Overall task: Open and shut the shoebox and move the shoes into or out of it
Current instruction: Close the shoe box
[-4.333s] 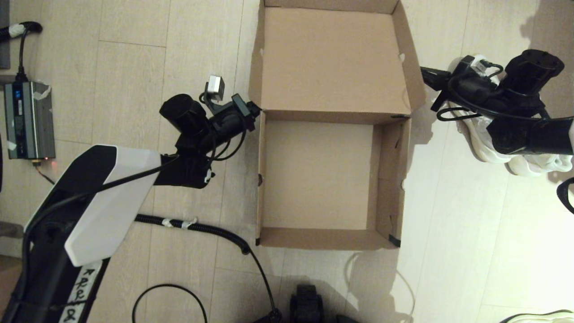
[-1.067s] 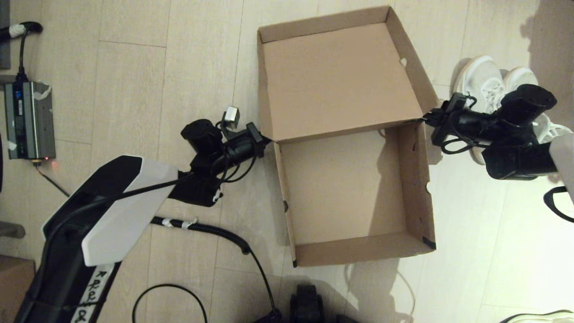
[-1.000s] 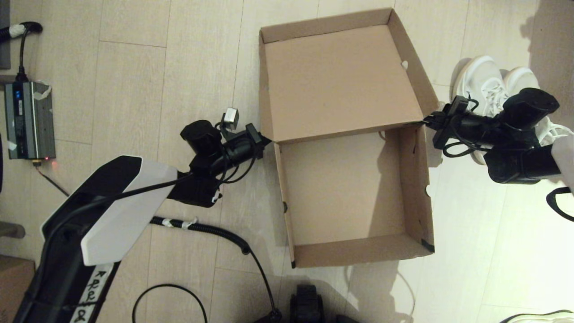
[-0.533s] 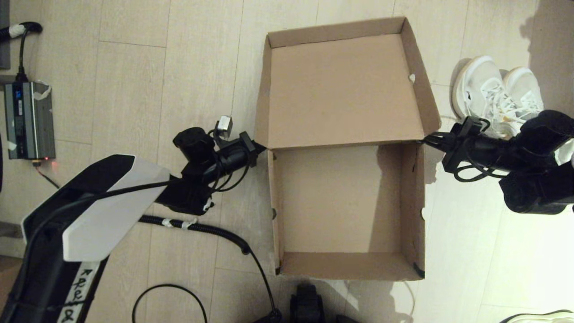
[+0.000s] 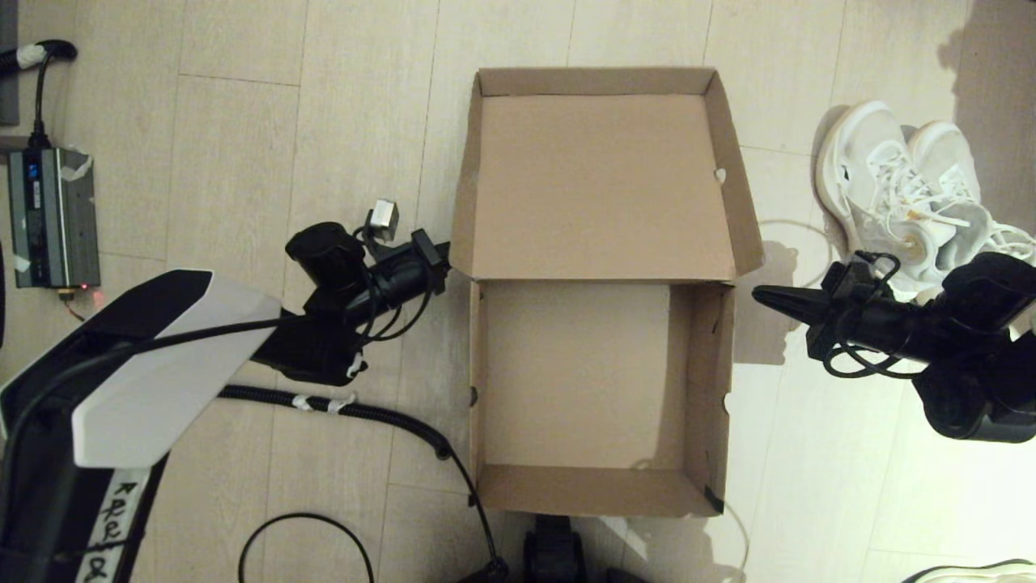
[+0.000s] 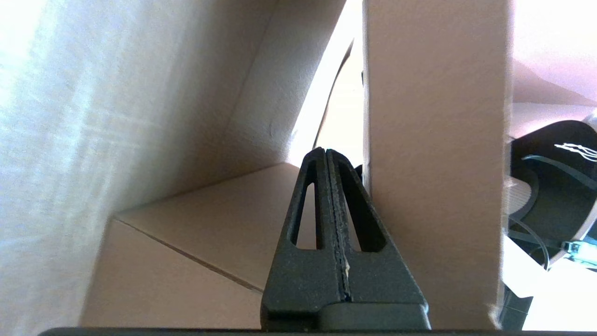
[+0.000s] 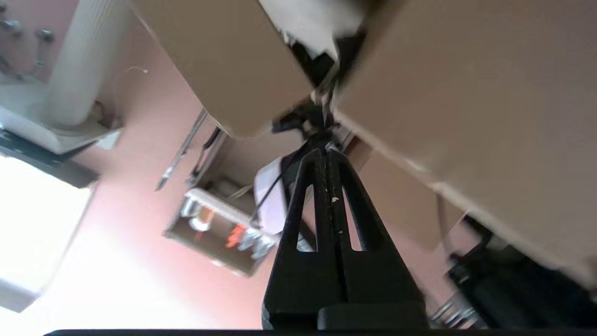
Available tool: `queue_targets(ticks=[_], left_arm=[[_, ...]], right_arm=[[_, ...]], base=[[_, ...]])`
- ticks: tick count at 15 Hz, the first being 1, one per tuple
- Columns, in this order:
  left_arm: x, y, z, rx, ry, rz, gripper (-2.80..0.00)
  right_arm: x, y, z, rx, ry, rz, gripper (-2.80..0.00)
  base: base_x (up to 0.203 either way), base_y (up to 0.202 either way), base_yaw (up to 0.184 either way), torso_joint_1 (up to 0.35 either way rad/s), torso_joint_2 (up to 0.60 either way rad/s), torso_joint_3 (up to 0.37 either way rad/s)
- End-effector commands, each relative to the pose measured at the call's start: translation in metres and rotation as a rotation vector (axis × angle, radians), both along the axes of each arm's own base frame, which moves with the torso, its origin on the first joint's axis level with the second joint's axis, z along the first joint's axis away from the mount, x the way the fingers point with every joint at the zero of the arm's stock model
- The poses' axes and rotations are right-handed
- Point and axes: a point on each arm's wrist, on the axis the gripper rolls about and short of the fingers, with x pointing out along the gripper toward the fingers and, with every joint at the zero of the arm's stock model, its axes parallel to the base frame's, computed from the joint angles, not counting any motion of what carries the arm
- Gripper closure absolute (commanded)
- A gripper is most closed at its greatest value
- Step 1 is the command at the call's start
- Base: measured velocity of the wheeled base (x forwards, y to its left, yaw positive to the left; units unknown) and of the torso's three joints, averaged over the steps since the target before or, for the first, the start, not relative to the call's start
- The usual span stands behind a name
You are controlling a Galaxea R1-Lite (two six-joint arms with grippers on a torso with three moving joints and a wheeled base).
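Note:
The brown shoebox point(image 5: 719, 380) lies open and empty on the floor, its hinged lid point(image 5: 599, 186) folded back flat on the far side. The white shoes point(image 5: 898, 190) stand side by side on the floor to the right of the lid, outside the box. My left gripper point(image 5: 443, 264) is shut, its tip at the left hinge corner beside the cardboard wall point(image 6: 433, 163), with nothing between the fingers point(image 6: 325, 154). My right gripper point(image 5: 758, 294) is shut too, pointing at the right hinge corner with a small gap to the wall; cardboard point(image 7: 466, 84) fills only part of its wrist view.
A grey power unit point(image 5: 53, 214) sits on the floor at the far left. A black corrugated cable point(image 5: 356, 411) runs across the floor left of the box. A cable's thin shadow lies between box and shoes. Another shoe's edge point(image 5: 975, 571) shows at the bottom right.
The box has slid toward me and turned square. Both arms have drawn back with it, and the right gripper's tip has come off the hinge corner.

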Motion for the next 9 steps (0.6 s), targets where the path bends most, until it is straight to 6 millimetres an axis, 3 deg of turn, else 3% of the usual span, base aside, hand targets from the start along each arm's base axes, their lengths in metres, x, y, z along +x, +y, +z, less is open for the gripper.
queue_targets(ticks=[1, 5, 9], left_arm=[[0.002, 0.009, 0.001, 0.002, -0.01, 0.016, 0.0], [0.011, 0.039, 0.003, 0.008, -0.037, 0.086, 0.0], [0.013, 0.041, 0.015, 0.095, -0.201, 0.143, 0.0]], right_arm=[[0.009, -0.01, -0.004, -0.004, -0.013, -0.013, 0.0], [0.034, -0.037, 0.02, -0.043, -0.172, -0.066, 0.0], [0.046, -0.039, 0.037, -0.164, -0.455, -0.113, 0.0]], base=[[0.0, 0.0, 0.0, 0.0, 0.0, 0.0], [0.0, 0.0, 0.0, 0.0, 0.0, 0.0], [0.0, 0.0, 0.0, 0.0, 0.0, 0.0]])
